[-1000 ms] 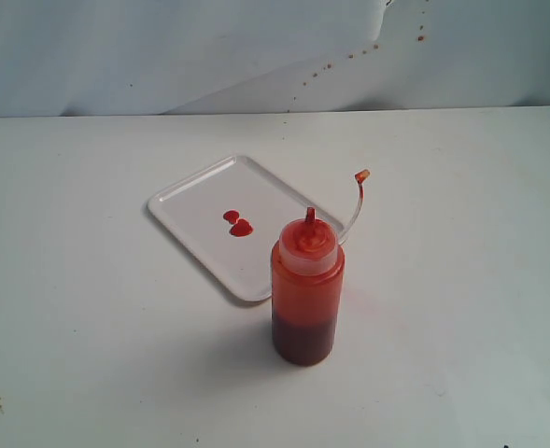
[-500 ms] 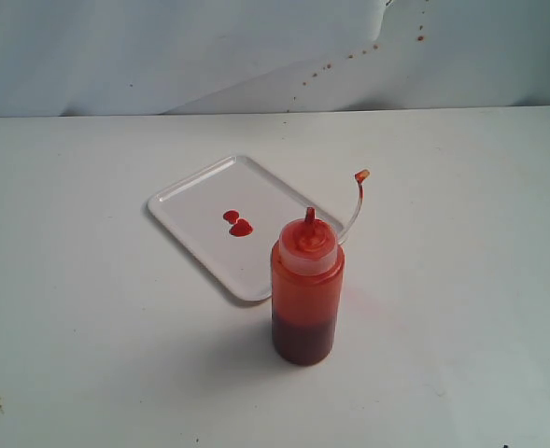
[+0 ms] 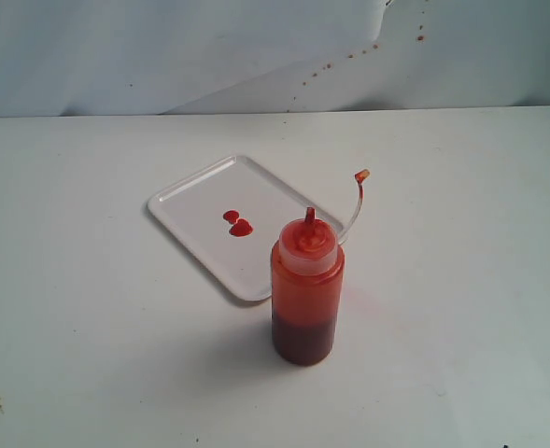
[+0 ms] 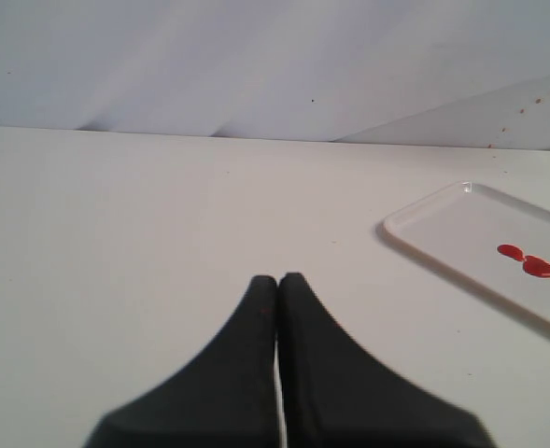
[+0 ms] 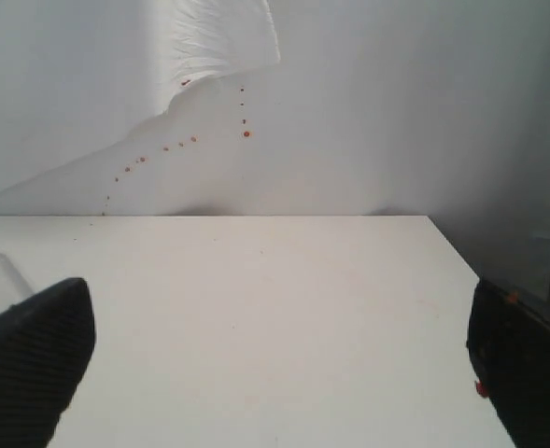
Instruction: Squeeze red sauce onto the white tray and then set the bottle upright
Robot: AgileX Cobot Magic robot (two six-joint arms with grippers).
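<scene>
Apparently both steps are looking finished: the bottle [image 3: 307,294] is standing upright on the desk [image 3: 88,355] just beside the tray [image 3: 195,191] holding sauce [image 3: 239,224], left pincer [image 4: 277,280] closed and empty, right pincer [image 5: 275,345] wide, nothing further needing doing.

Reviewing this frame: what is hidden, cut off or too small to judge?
- Exterior view: the bottle hides the white tray corner nearest it; whether they touch is unclear.
- Left wrist view: the tray runs off the picture's edge; the shut left tool shows only its tips.
- Right wrist view: the open right tool is cropped; the bottle is out of frame.
- Backdrop specks: too small to identify.
</scene>
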